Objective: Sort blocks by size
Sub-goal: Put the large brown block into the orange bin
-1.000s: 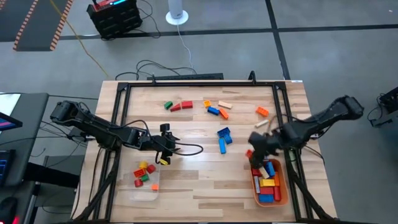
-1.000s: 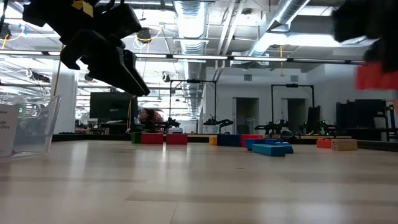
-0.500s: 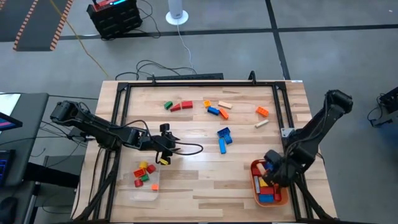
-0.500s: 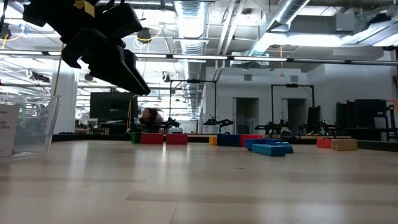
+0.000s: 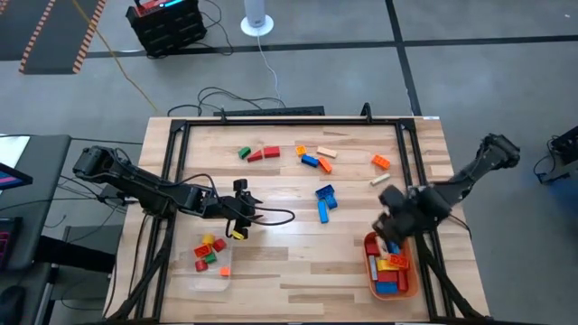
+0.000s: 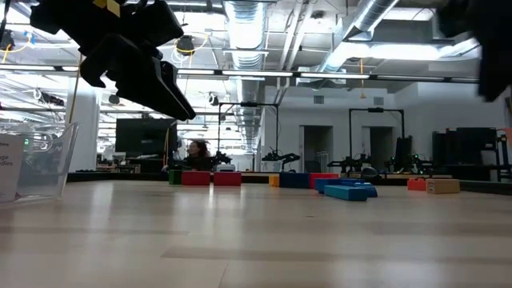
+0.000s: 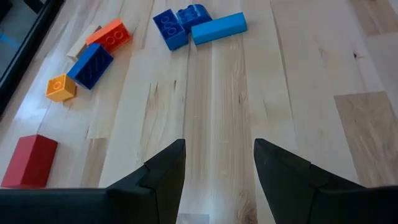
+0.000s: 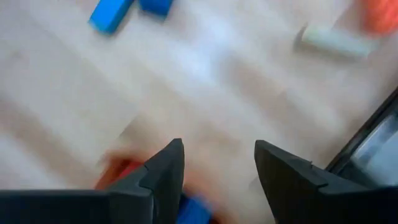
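Left gripper (image 5: 242,219) open and empty over bare mid-table wood, right gripper (image 5: 390,223) open, empty, above orange tray (image 5: 369,267) rim, long blocks (image 5: 391,271) inside tray, short blocks (image 5: 209,251) in clear tray (image 5: 209,284), loose blocks (image 5: 321,203) toward far edge.

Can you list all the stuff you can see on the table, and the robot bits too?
Loose blocks: about a dozen; red, green, blue, orange, yellow, tan; scattered over the far half of the table.
Clear tray: one; near left part of the table; holds several small red, yellow, green and orange blocks.
Orange tray: one; near right part; holds several red, blue and yellow blocks.
Table: one; light wood.
Left gripper: one; dark; open and empty, above the table beside the clear tray.
Right gripper: one; dark; open and empty, above the far end of the orange tray.
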Available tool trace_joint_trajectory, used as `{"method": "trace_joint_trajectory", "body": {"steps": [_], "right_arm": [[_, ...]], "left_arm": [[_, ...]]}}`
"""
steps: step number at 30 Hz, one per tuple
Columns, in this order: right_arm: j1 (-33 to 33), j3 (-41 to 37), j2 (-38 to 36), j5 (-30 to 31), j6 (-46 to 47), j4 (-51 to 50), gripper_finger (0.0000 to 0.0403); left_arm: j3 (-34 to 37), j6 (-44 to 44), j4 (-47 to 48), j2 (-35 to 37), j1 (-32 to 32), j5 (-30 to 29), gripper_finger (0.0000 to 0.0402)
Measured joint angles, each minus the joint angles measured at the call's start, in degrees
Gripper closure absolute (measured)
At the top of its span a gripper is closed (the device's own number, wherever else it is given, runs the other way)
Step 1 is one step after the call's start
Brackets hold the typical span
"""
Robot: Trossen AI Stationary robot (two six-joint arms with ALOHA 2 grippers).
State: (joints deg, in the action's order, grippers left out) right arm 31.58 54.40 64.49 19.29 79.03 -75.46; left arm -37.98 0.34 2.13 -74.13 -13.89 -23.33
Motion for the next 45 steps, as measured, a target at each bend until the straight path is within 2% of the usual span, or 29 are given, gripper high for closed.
{"method": "trace_joint_trajectory", "body": {"steps": [4,9,12,15,21,25,36,40,45], "right_arm": [[-12.7,-2.9,0.1,0.5,-21.5,2.9,0.0182],[-25.2,-5.6,2.6,-1.2,-55.9,8.7,0.0182],[-31.5,-5.7,5.5,-1.5,-68.7,9.3,0.0182],[-37.2,-5.7,9.4,-3.1,-76.9,9.3,0.0182],[-45.2,-5.7,18.0,-4.3,-88.1,9.8,0.0182],[-48.8,-5.7,22.7,-3.1,-92.2,9.8,0.0182],[-53.2,-5.7,30.7,0.6,-99.0,12.6,0.0188],[-53.2,-5.8,32.6,0.5,-99.2,12.5,0.0219],[-53.3,-5.8,34.3,-3.2,-97.8,12.9,0.0300]], "left_arm": [[0.0,0.4,0.0,0.0,0.0,0.0,0.0217],[0.0,0.7,-0.1,0.0,0.0,0.0,0.0217],[0.0,1.3,-0.1,0.0,0.0,0.0,0.0217],[0.0,1.4,0.1,0.0,0.0,0.0,0.0217],[0.0,1.2,0.2,0.0,0.0,0.0,0.0217],[0.0,0.9,0.4,0.0,0.0,0.0,0.0217],[0.0,0.7,1.1,0.0,0.0,0.0,0.0217],[0.0,0.6,1.6,0.0,0.0,0.0,0.0217],[0.0,0.7,1.6,0.0,0.0,0.0,0.0217]]}}
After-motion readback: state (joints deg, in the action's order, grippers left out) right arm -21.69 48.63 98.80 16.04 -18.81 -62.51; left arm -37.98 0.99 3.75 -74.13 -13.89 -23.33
